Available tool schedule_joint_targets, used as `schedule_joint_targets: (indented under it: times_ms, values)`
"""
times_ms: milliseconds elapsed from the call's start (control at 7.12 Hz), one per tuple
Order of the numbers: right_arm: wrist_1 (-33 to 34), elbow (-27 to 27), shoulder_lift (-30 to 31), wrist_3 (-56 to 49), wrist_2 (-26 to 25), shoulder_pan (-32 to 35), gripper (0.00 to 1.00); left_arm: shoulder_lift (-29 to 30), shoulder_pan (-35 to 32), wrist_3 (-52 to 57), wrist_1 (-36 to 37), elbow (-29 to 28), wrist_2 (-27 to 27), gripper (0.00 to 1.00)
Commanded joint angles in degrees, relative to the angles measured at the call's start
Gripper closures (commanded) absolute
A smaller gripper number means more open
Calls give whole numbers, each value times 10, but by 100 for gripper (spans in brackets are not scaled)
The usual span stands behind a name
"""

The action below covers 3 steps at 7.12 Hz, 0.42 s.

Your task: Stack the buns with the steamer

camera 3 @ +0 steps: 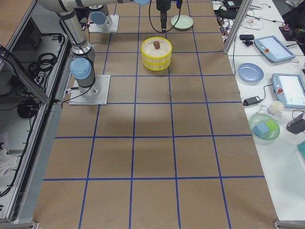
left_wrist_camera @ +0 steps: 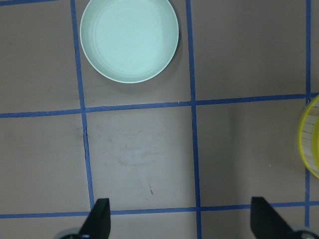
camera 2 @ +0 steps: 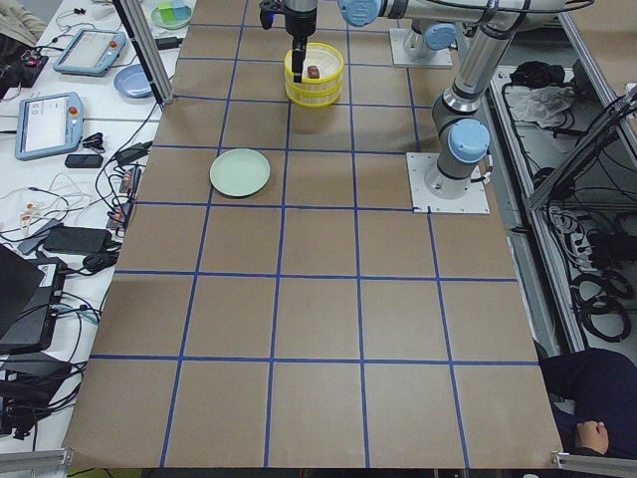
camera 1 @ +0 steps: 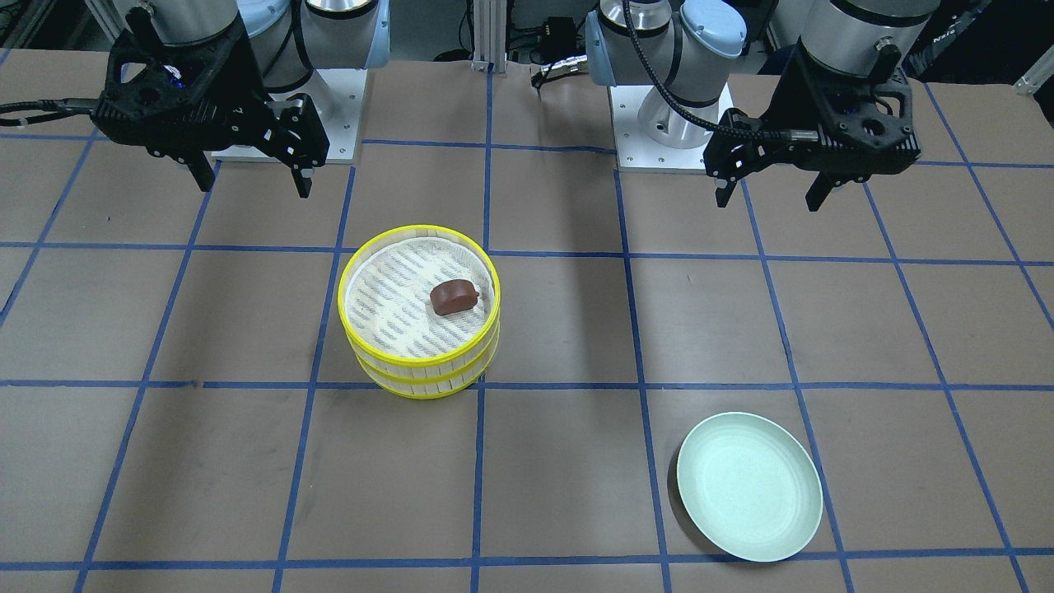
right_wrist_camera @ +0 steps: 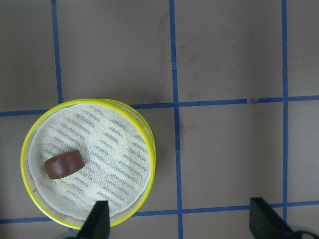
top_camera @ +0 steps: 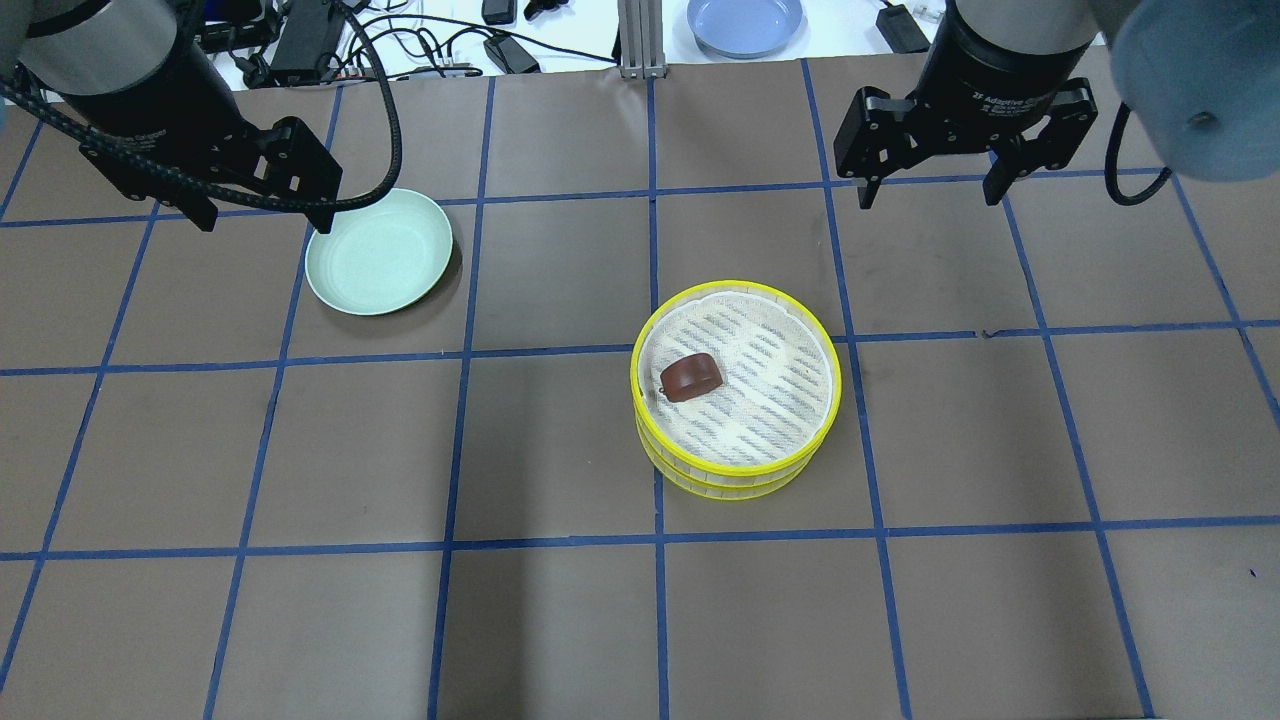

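Note:
The steamer (camera 1: pixel 420 375) is two stacked yellow-rimmed trays on the table, also seen in the overhead view (top_camera: pixel 720 475). The dark reddish-brown bun (camera 1: pixel 453 297) lies in the top tray, also in the overhead view (top_camera: pixel 690 377) and right wrist view (right_wrist_camera: pixel 64 165). The cream-white bun is out of view. My left gripper (top_camera: pixel 265 218) is open and empty, raised beside the pale green plate (top_camera: pixel 378 250). My right gripper (top_camera: pixel 930 195) is open and empty, raised beyond the steamer's far right side.
The pale green plate (camera 1: pixel 749 486) is empty and also shows in the left wrist view (left_wrist_camera: pixel 129 40). A blue plate (top_camera: pixel 745 22) and cables lie beyond the table's far edge. Blue tape lines grid the brown table.

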<state>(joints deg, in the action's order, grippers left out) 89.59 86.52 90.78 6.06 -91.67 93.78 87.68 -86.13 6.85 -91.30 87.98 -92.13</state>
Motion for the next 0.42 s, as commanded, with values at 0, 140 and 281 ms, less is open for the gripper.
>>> schedule_joint_targets:
  times_ms: [0,140,281]
  values:
    - [0,0,0,1,0,0,0,-1,1,0,-3,0,-1,0]
    - [0,0,0,1,0,0,0,-1,0,0,-5,0,0,0]
    - [0,0,0,1,0,0,0,-1,0,0,-5,1,0,0]
